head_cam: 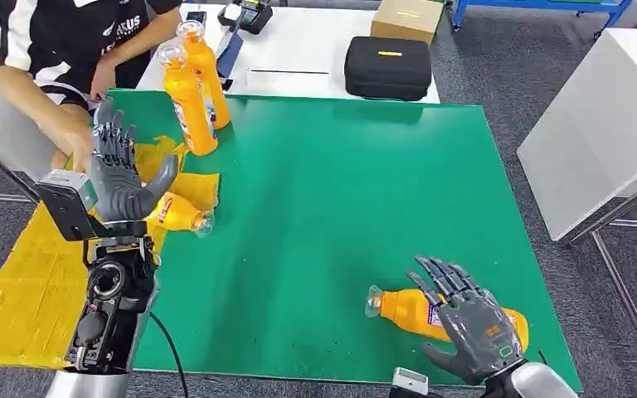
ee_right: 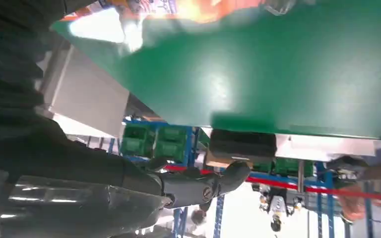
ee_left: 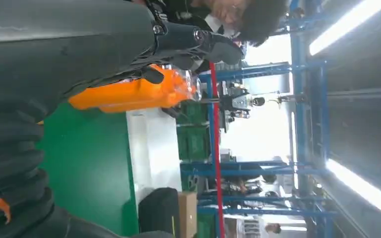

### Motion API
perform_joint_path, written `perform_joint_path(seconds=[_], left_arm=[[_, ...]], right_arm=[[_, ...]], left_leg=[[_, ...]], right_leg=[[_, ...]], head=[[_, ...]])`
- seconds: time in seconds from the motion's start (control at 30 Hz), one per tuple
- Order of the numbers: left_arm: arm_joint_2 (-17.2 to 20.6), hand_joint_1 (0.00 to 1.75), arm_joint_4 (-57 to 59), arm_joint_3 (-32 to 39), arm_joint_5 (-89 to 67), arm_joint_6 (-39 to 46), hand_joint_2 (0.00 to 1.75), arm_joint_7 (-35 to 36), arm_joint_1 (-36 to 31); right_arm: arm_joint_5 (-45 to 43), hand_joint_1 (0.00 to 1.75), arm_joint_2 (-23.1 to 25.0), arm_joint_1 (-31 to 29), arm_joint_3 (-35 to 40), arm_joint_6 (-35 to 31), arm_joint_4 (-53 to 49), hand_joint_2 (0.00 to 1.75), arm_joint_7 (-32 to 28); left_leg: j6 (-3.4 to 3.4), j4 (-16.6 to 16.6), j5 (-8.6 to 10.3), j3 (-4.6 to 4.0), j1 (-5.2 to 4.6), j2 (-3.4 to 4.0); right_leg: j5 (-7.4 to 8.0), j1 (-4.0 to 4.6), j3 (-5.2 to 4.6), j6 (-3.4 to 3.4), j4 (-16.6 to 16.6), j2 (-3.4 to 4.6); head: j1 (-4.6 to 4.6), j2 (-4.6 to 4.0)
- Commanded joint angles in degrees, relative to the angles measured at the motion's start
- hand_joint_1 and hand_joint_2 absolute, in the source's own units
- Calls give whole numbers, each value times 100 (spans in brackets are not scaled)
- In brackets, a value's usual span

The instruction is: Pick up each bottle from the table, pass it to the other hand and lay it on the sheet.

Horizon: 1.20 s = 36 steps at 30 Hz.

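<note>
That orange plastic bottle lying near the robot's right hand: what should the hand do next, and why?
Probably lower and close the right hand around the lying orange plastic bottle: its fingers are spread just over the bottle, apparently not gripping it yet, and it lies on the green table.

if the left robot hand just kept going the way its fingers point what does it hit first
Probably the person's arm at the table's far left edge: the left robot hand points away from the robot, open above the yellow sheet. The two upright bottles stand off to the right. Depth is unclear, so it might pass above.
</note>
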Motion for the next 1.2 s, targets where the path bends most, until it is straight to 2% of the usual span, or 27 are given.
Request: perform_joint_path(seconds=[0.03, 0.07, 0.1, 0.17, 0.27, 0.5, 0.7, 0.73, 0.83, 0.93, 1.03, 1.07, 1.13, 1.2], left_arm=[[79, 0, -69, -75, 37, -28, 175, 48, -29], [85, 0, -31, -74, 184, -157, 175, 139, -34], [93, 0, -35, -82, 199, -174, 175, 145, -23], [112, 0, -56, -120, 182, -174, 175, 149, 5], [144, 0, -303, -250, 215, -257, 175, 120, 137], [171, 0, -922, -429, 293, -368, 175, 230, 332], [236, 0, -906, -423, 350, -368, 175, 318, 329], [231, 0, -912, -407, 359, -362, 175, 322, 331], [229, 0, -914, -395, 359, -358, 175, 323, 334], [213, 0, -871, -402, 383, -376, 175, 341, 312], [196, 0, -768, -432, 409, -408, 175, 348, 267], [192, 0, -742, -438, 412, -410, 175, 347, 259], [192, 0, -742, -438, 412, -410, 175, 347, 259], [192, 0, -742, -438, 412, -410, 175, 347, 259]], right_arm=[[-39, 0, 284, -64, -125, 45, 531, 175, -38], [-59, 0, 319, -116, -164, 69, 653, 175, -58], [-76, 0, 330, -152, -179, 82, 750, 175, -76], [-87, 0, 331, -221, -197, 48, 994, 175, -135], [-264, 0, 326, -280, -310, -5, 1416, 175, -253], [-337, 0, 744, -304, -438, 36, 2056, 175, -303], [-389, 0, 1055, -333, -710, 146, 2555, 175, -193], [-346, 0, 1112, -375, -793, 142, 2679, 175, -162], [-309, 0, 1126, -408, -841, 128, 2789, 175, -185], [-267, 0, 1233, -417, -1039, 187, 2955, 175, -125], [-406, 0, 1360, -457, -1293, 273, 3263, 175, -265], [-411, 0, 1358, -476, -1317, 264, 3335, 175, -325], [-411, 0, 1358, -476, -1317, 264, 3335, 175, -325], [-411, 0, 1358, -476, -1317, 264, 3335, 175, -325]], left_leg=[[1, -3, -9, 23, 5, -3], [2, -1, -19, 41, 6, -3], [1, -5, -6, 19, 5, -3], [4, -1, -28, 61, 5, -6], [3, -5, -19, 45, 6, 2], [1, -6, -14, 34, 9, -2], [1, -9, -17, 45, 7, -5], [0, -7, -7, 21, 7, -1], [3, -8, -19, 49, 6, -2], [1, -6, -10, 25, 3, -1], [2, -7, -22, 53, 5, -8], [1, -7, -10, 29, 6, -5], [3, -5, -24, 57, 8, -8], [1, -6, -8, 21, 4, -2]], right_leg=[[-7, 7, 24, -24, -7, 3], [-15, 10, 42, -37, -6, 5], [-3, 7, 21, -20, -8, 2], [-23, 10, 61, -48, -6, 5], [-11, 10, 46, -36, -11, 10], [-8, 13, 37, -30, -12, 5], [-13, 11, 47, -36, -12, 4], [-3, 10, 22, -21, -11, 4], [-14, 10, 50, -38, -13, 7], [-7, 6, 27, -23, -8, 5], [-20, 10, 55, -42, -8, 2], [-8, 8, 32, -26, -10, 1], [-21, 12, 61, -45, -10, 3], [-6, 6, 22, -21, -7, 4]], head=[[0, 0], [-2, 0], [-2, 0], [-2, 0], [-2, 0], [-2, 0], [-2, 0], [-2, 0], [-2, 0], [-2, 0], [-2, 0], [-2, 0], [-2, 0], [-2, 0]])
